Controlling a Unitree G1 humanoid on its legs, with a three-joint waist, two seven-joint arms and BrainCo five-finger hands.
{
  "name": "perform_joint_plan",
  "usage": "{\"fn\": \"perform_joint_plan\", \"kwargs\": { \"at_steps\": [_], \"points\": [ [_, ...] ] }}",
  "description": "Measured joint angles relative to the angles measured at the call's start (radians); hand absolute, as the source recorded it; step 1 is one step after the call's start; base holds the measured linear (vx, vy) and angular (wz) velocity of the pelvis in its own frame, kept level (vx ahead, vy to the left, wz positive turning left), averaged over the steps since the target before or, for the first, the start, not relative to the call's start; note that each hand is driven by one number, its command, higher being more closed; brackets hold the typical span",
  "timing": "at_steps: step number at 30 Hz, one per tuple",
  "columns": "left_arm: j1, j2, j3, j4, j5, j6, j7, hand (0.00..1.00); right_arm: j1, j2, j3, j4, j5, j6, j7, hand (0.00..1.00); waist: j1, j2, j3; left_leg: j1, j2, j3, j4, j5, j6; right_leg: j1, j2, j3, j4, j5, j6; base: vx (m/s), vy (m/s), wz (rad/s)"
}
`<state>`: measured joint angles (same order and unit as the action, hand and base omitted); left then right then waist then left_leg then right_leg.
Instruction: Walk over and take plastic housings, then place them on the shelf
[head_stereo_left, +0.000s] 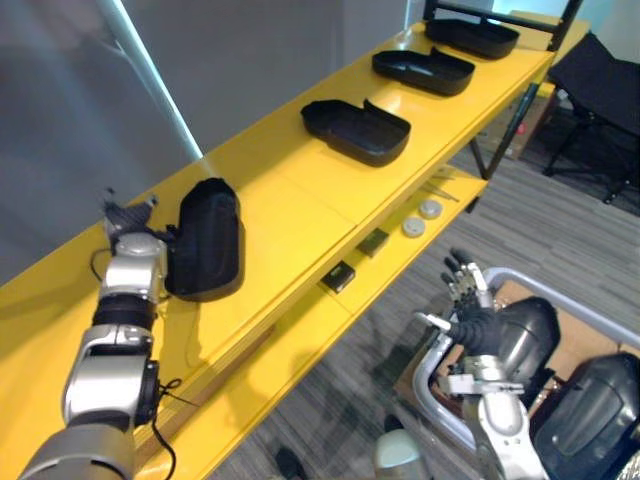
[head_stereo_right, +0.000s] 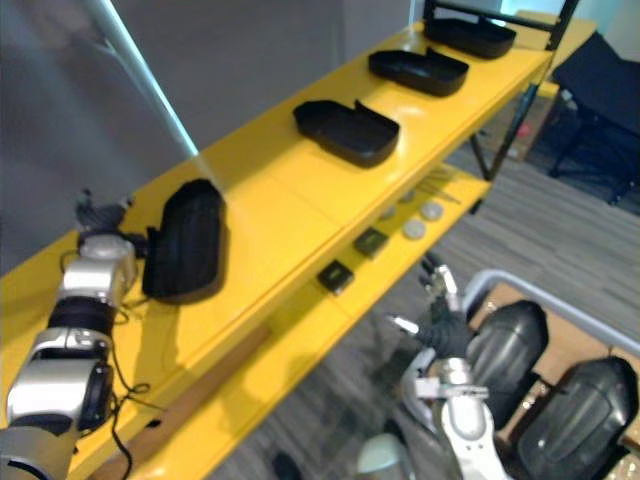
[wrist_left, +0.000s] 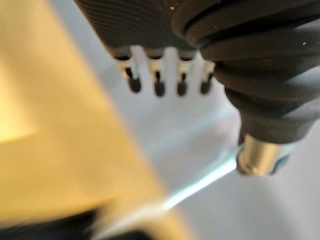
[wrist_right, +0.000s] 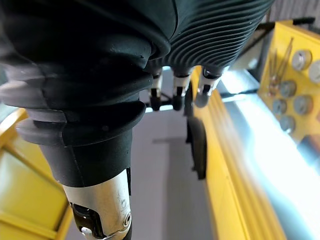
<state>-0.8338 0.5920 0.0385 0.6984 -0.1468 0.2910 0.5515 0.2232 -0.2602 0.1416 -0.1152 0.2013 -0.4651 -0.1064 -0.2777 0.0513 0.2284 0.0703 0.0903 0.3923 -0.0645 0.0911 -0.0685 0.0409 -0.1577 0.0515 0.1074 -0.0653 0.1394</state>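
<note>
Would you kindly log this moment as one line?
left hand: open, beside black plastic housing on yellow shelf | right hand: open, empty

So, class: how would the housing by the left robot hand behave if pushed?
Probably stiff, light: the housing seems a thin hollow shell. Tilted on edge by the left robot hand, it could topple, or slide on the glossy shelf.

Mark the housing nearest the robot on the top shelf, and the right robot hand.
Housing (head_stereo_left: 208, 240): left eye view, middle of its dark shell.
Right robot hand (head_stereo_left: 474, 322): left eye view, dark-covered back of the hand.
</note>
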Motion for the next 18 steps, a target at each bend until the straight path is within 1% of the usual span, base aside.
{"fn": "perform_joint_plan", "kwargs": {
  "at_steps": [1, 2, 3, 4, 5, 6, 7, 8, 9, 10, 11, 12, 13, 14, 15, 16, 17, 18],
  "points": [
    [-0.004, 0.001, 0.000, -0.029, 0.001, -0.036, 0.010, 0.00, -0.004, 0.002, 0.005, 0.000, 0.000, -0.001, 0.000, 0.00, 0.018, 0.001, 0.000, 0.000, 0.002, -0.005, -0.002, 0.002, -0.002, 0.004, 0.001, -0.008, -0.005, 0.000, 0.000, 0.01, -0.012, 0.21],
    [-0.004, 0.001, 0.000, -0.038, 0.000, -0.049, 0.013, 0.00, -0.005, 0.002, 0.008, 0.000, 0.000, -0.001, 0.000, 0.00, 0.022, 0.001, 0.000, 0.000, 0.002, -0.010, -0.004, 0.004, -0.002, 0.010, 0.001, -0.015, -0.011, 0.000, 0.000, 0.01, -0.022, 0.26],
    [-0.003, 0.001, 0.000, -0.050, -0.002, -0.074, 0.014, 0.00, -0.006, 0.002, 0.015, 0.000, 0.001, -0.001, 0.003, 0.00, 0.026, 0.000, -0.001, 0.000, 0.001, -0.026, -0.014, 0.011, -0.003, 0.017, 0.002, -0.032, -0.015, 0.000, -0.001, 0.01, -0.020, 0.23],
    [0.002, 0.001, 0.000, -0.061, -0.004, -0.115, 0.013, 0.00, -0.011, 0.002, 0.019, 0.000, 0.004, -0.001, 0.005, 0.00, 0.044, 0.000, -0.001, 0.000, 0.001, -0.028, -0.014, 0.012, -0.003, 0.019, 0.003, -0.036, -0.017, 0.000, -0.001, 0.01, -0.015, 0.20],
    [0.010, 0.001, 0.000, -0.079, -0.005, -0.127, 0.013, 0.00, -0.014, 0.002, 0.019, 0.000, 0.004, -0.001, 0.008, 0.00, 0.050, 0.000, -0.001, 0.000, 0.001, -0.029, -0.014, 0.012, -0.003, 0.020, 0.003, -0.038, -0.018, 0.000, -0.001, 0.01, -0.006, 0.15],
    [0.040, 0.001, 0.001, -0.134, -0.024, -0.161, 0.010, 0.00, -0.026, 0.003, 0.019, 0.001, 0.003, 0.000, 0.007, 0.00, 0.055, -0.001, -0.002, 0.000, -0.001, -0.043, -0.014, 0.013, -0.003, 0.034, 0.001, -0.053, -0.024, 0.000, 0.000, 0.02, -0.004, 0.21],
    [0.066, 0.001, 0.008, -0.181, -0.058, -0.186, 0.003, 0.00, -0.034, 0.005, 0.019, 0.001, 0.002, 0.000, -0.001, 0.00, 0.055, -0.001, -0.002, -0.001, -0.007, -0.053, -0.015, 0.015, -0.001, 0.040, 0.000, -0.061, -0.024, 0.001, 0.000, 0.03, -0.006, 0.35],
    [0.143, -0.003, 0.038, -0.310, -0.125, -0.240, -0.025, 0.00, -0.052, 0.013, 0.020, 0.001, 0.005, 0.001, -0.010, 0.00, 0.058, -0.001, -0.004, -0.001, -0.007, -0.068, -0.015, 0.015, -0.002, 0.051, 0.000, -0.082, -0.025, 0.001, 0.000, 0.02, -0.005, 0.29],
    [0.235, -0.015, 0.067, -0.451, -0.167, -0.285, -0.039, 0.00, -0.069, 0.018, 0.028, 0.000, 0.017, 0.001, -0.020, 0.00, 0.075, 0.000, -0.012, -0.002, -0.006, -0.074, -0.015, 0.015, -0.002, 0.054, 0.001, -0.092, -0.025, 0.001, 0.000, 0.02, -0.003, 0.26],
    [0.286, -0.027, 0.084, -0.523, -0.185, -0.307, -0.045, 0.00, -0.080, 0.018, 0.038, 0.000, 0.019, 0.003, -0.027, 0.00, 0.082, 0.001, -0.015, -0.002, -0.007, -0.081, -0.015, 0.016, -0.002, 0.060, 0.000, -0.105, -0.028, 0.001, 0.000, 0.03, -0.011, 0.27],
    [0.401, -0.073, 0.120, -0.667, -0.233, -0.354, -0.066, 0.00, -0.097, 0.020, 0.050, 0.000, 0.021, 0.010, -0.027, 0.00, 0.100, 0.004, -0.028, -0.004, -0.007, -0.097, -0.015, 0.016, -0.002, 0.070, 0.000, -0.128, -0.033, 0.001, 0.000, 0.04, -0.023, 0.39],
    [0.529, -0.141, 0.141, -0.798, -0.256, -0.388, -0.084, 0.00, -0.115, 0.027, 0.067, -0.001, 0.021, 0.017, -0.027, 0.00, 0.125, 0.006, -0.041, -0.002, -0.008, -0.117, -0.015, 0.016, -0.003, 0.087, 0.001, -0.150, -0.039, 0.001, 0.000, 0.04, -0.029, 0.43],
    [0.594, -0.179, 0.149, -0.853, -0.270, -0.403, -0.093, 0.00, -0.125, 0.028, 0.077, -0.002, 0.021, 0.026, -0.028, 0.00, 0.137, 0.005, -0.048, -0.002, -0.009, -0.128, -0.015, 0.017, -0.003, 0.094, 0.000, -0.168, -0.045, 0.000, 0.000, 0.02, -0.030, 0.51],
    [0.733, -0.264, 0.154, -0.952, -0.271, -0.440, -0.105, 0.00, -0.152, 0.035, 0.091, -0.002, 0.021, 0.051, -0.028, 0.00, 0.165, 0.004, -0.062, -0.003, -0.011, -0.150, -0.015, 0.018, -0.004, 0.114, 0.000, -0.194, -0.056, 0.000, 0.000, 0.00, -0.028, 0.57],
    [0.862, -0.343, 0.154, -1.012, -0.272, -0.463, -0.120, 0.00, -0.179, 0.045, 0.098, -0.002, 0.021, 0.067, -0.027, 0.00, 0.195, 0.000, -0.067, -0.004, -0.014, -0.177, -0.015, 0.022, -0.005, 0.135, 0.000, -0.224, -0.067, -0.001, -0.002, -0.01, -0.027, 0.60],
    [0.915, -0.377, 0.154, -1.027, -0.272, -0.475, -0.131, 0.00, -0.192, 0.051, 0.100, -0.002, 0.021, 0.077, -0.026, 0.00, 0.213, -0.002, -0.068, -0.006, -0.016, -0.191, -0.015, 0.025, -0.005, 0.143, 0.001, -0.242, -0.071, -0.002, -0.004, -0.04, -0.030, 0.63],
    [1.006, -0.432, 0.155, -1.042, -0.271, -0.493, -0.139, 0.00, -0.221, 0.058, 0.108, -0.001, 0.020, 0.091, -0.026, 0.00, 0.246, -0.006, -0.073, -0.020, -0.018, -0.219, -0.015, 0.032, -0.005, 0.147, 0.002, -0.271, -0.072, -0.007, -0.009, -0.08, -0.036, 0.72],
    [1.075, -0.469, 0.157, -1.045, -0.271, -0.505, -0.139, 0.00, -0.258, 0.060, 0.119, 0.000, 0.019, 0.102, -0.025, 0.00, 0.272, -0.007, -0.074, -0.034, -0.020, -0.249, -0.015, 0.043, -0.005, 0.155, 0.004, -0.304, -0.073, -0.011, -0.010, -0.09, -0.033, 0.82]
  ]
}}
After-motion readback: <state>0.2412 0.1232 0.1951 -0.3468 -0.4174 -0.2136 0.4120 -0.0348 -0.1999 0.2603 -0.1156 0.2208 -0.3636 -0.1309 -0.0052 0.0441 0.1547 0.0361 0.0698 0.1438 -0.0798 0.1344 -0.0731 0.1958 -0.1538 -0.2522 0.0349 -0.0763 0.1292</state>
